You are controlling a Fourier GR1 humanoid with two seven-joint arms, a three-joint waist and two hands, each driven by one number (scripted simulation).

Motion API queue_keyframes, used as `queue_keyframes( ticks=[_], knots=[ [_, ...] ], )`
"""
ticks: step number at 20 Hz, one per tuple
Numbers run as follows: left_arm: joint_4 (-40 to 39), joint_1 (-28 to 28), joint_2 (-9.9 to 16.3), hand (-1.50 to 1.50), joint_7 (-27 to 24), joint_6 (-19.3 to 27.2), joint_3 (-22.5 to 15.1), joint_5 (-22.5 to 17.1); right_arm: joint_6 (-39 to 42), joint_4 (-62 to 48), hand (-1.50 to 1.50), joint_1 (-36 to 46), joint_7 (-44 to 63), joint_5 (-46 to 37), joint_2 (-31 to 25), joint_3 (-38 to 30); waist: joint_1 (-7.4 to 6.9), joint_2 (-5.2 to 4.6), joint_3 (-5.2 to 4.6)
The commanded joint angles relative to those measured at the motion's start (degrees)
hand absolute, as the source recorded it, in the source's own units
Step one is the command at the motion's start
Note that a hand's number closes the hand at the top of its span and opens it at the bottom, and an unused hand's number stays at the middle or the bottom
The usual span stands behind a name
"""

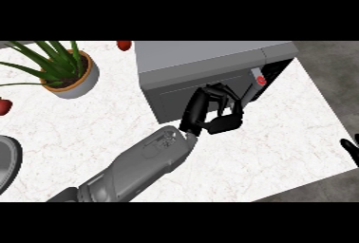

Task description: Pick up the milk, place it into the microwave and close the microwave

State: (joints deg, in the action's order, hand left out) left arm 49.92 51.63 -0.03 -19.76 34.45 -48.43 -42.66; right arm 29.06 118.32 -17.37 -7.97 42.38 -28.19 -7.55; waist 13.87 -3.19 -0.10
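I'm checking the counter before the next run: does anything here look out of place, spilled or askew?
No spill or damage shows. The microwave sits askew to the counter's edge. The left hand is at its door; the right hand rests at the view's right edge.

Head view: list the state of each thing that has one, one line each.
Microwave: door closed.
Left hand: partly closed, fingers against the microwave door.
Right hand: only fingers show at the right edge.
Potted plant: upright.
Milk: not visible.
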Motion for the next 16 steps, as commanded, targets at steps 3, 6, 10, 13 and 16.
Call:
queue_keyframes(
  ticks=[3,6,10,13,16],
  knots=[
    [-5.91,2.84,0.03,1.5,-1.32,0.72,5.27,-4.72,0.03,0.76,-1.5,0.77,0.71,1.93,-0.59,-0.14,0.61,-1.26,-0.06],
    [-7.15,3.41,0.03,1.5,-2.55,2.43,3.84,-4.12,0.15,1.73,-1.5,0.69,1.29,2.72,-1.1,-0.08,1.15,-1.02,0.02],
    [-6.72,3.39,0.03,1.5,-6.22,3.5,4.16,-4.73,1.52,2.51,-1.5,1.27,1.76,3.93,-2.33,0.07,0.95,-1.26,-0.07],
    [-7.17,3.07,0.03,1.5,-7.09,3.81,4.29,-5.85,1.94,3.06,-1.5,1.54,1.73,5.07,-2.41,0.29,1.01,-1.51,-0.06],
    [-7.37,3.17,0.03,1.5,-8.12,3.56,3.98,-6.8,2.96,3.43,-1.5,1.21,1.9,6.32,-3.05,0.25,1.54,-1.51,-0.01]
  ],
)
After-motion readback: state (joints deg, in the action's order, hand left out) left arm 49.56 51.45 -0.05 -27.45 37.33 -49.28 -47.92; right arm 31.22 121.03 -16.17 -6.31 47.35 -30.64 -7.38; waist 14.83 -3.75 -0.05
